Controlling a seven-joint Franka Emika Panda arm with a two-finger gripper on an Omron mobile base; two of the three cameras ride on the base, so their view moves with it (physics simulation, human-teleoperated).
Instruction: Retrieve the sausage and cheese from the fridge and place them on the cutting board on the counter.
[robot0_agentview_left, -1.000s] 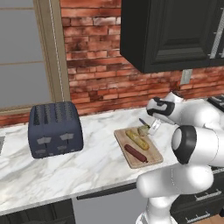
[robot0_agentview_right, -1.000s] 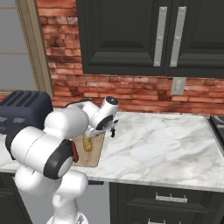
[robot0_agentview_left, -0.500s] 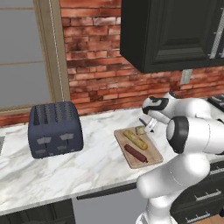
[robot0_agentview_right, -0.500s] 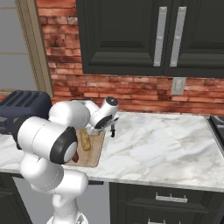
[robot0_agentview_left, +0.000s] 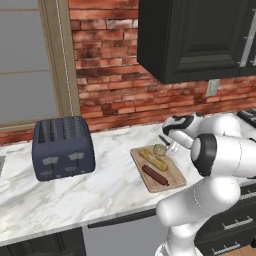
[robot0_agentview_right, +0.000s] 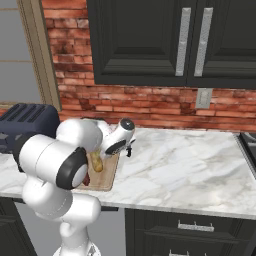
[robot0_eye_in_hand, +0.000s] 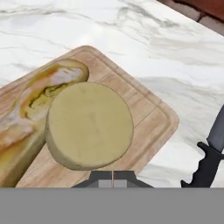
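Left base view: gripper (robot0_agentview_left: 172, 145) just past the cutting board's (robot0_agentview_left: 176, 176) far corner, cheese (robot0_agentview_left: 159, 149) right beside the fingers, sausage (robot0_agentview_left: 155, 175) nearer the base, lying lengthwise along the board. Right base view: gripper (robot0_agentview_right: 129, 148) by the board edge. Hand view: pale round cheese (robot0_eye_in_hand: 89, 125) just ahead of the tips, resting on board, touching bread stick (robot0_eye_in_hand: 30, 118); fingers fully closed, holding nothing.

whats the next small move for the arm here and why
Probably lift the gripper straight up and away from the cutting board. The cheese rests on the board beside the bread stick, the sausage lies there too, and the jaws are shut with nothing between them, so both items look placed. Rising clear avoids nudging the cheese or the knife alongside.
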